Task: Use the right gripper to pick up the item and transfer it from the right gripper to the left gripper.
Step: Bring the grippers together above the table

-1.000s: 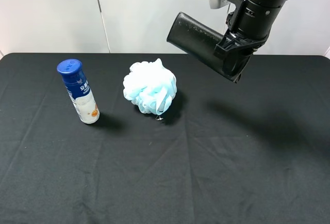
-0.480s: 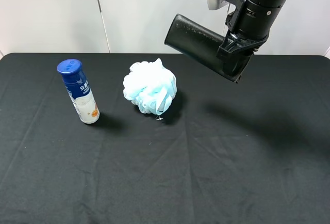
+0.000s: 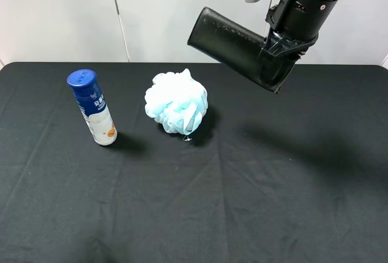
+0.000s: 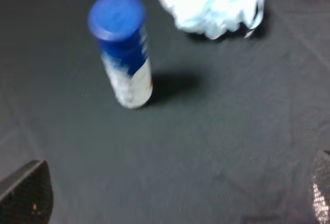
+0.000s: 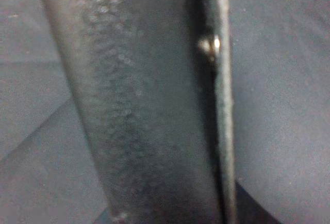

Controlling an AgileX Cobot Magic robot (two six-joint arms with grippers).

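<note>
My right gripper (image 3: 274,69) is shut on the item, a long black leather-like case (image 3: 227,40), and holds it high above the table at the back right. The case points up and to the left, tilted. In the right wrist view the case (image 5: 149,110) fills the frame, with a small metal stud on its edge. My left gripper does not show in the exterior high view. In the left wrist view only its two fingertips (image 4: 26,193) show at the frame corners, set wide apart with nothing between them, above the black cloth.
A blue-capped white bottle (image 3: 92,106) stands at the left of the black-clothed table (image 3: 194,214). A pale blue mesh bath puff (image 3: 177,101) lies near the middle back. Both also show in the left wrist view: the bottle (image 4: 122,48) and the puff (image 4: 211,2).
My right gripper has lifted the case a little higher and shifted it slightly left. The bottle and the puff have not moved.
</note>
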